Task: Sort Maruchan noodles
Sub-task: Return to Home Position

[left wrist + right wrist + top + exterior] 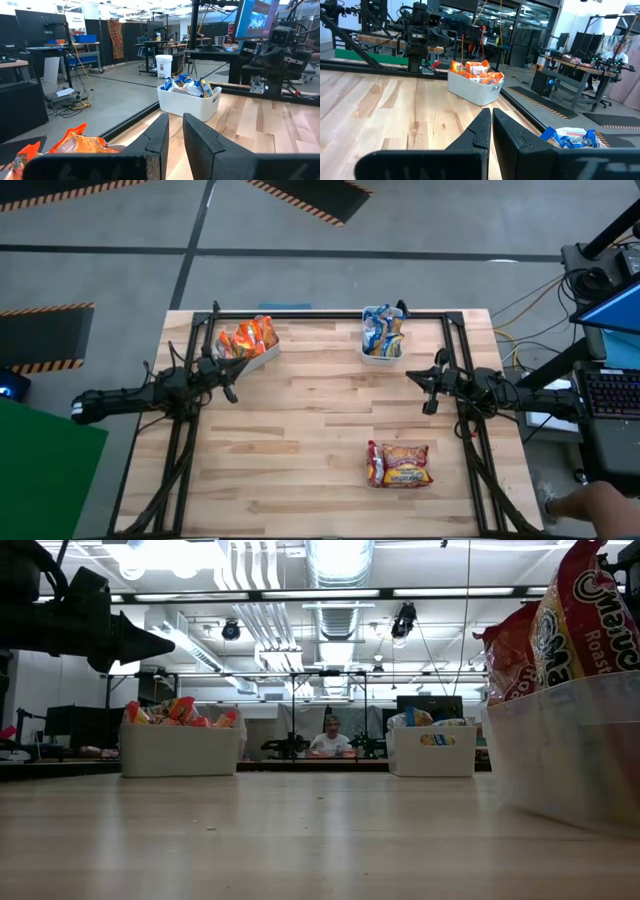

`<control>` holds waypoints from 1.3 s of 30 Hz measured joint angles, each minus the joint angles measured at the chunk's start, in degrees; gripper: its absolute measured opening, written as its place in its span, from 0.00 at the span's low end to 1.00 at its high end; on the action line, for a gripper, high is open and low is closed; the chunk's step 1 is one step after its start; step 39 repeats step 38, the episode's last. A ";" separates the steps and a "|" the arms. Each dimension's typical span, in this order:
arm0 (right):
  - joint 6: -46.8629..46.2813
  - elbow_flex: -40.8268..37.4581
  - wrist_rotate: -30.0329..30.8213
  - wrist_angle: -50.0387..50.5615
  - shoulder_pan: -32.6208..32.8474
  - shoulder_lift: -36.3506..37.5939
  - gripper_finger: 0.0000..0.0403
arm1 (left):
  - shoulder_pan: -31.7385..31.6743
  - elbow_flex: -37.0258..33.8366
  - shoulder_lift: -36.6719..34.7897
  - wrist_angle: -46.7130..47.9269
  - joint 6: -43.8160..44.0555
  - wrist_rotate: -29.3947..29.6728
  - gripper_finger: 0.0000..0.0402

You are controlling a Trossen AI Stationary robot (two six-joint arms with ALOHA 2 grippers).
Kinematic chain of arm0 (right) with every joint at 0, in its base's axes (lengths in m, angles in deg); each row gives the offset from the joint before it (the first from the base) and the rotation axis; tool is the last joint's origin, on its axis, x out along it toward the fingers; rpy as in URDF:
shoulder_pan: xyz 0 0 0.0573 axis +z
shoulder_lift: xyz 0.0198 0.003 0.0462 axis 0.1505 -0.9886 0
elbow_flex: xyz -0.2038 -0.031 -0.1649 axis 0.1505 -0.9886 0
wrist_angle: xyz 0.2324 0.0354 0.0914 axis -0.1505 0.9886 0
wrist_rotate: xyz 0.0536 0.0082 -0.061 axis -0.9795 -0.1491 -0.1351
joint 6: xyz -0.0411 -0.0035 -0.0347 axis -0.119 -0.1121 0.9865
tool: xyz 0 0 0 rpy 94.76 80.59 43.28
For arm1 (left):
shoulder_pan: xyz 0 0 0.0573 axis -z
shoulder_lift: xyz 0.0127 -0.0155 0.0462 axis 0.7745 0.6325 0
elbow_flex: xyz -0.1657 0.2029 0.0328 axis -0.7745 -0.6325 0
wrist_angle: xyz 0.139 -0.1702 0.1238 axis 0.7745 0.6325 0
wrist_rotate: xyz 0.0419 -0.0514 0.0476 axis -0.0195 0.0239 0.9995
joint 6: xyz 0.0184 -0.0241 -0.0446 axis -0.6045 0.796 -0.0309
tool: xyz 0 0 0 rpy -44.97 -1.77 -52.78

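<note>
Orange noodle packets (pixel 250 338) stand in a white bin (pixel 268 357) at the far left; they also show in the left wrist view (pixel 75 145) and the right wrist view (pixel 475 70). Blue-and-yellow packets (pixel 382 332) fill a white bin (pixel 381 360) at the far middle, also seen in the left wrist view (pixel 187 86). Red packets (pixel 400 464) sit in a clear container (pixel 570 755) near the front right. My left gripper (pixel 232 393) hangs shut and empty just in front of the orange bin. My right gripper (pixel 430 404) hangs shut and empty to the right of the blue bin.
A black frame (pixel 330 315) runs along the table's far edge and sides. Bare wood (pixel 320 430) lies between the arms. A person's hand (pixel 598 505) shows off the table at the front right. A person (pixel 330 740) sits far behind the table.
</note>
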 joint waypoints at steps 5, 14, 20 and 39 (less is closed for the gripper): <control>0.00 0.00 -0.01 0.00 0.01 0.00 0.02 | 0.00 0.00 0.00 0.00 -0.02 0.00 0.10; 0.00 0.00 0.00 0.00 0.01 0.00 0.02 | 0.00 0.00 0.00 0.00 -0.01 -0.01 0.10; 0.00 0.00 0.01 0.00 0.01 0.00 0.02 | 0.01 0.00 0.00 0.00 -0.01 -0.01 0.10; 0.02 0.00 0.01 0.00 0.00 0.00 0.02 | 0.00 0.00 0.00 0.00 -0.02 0.00 0.10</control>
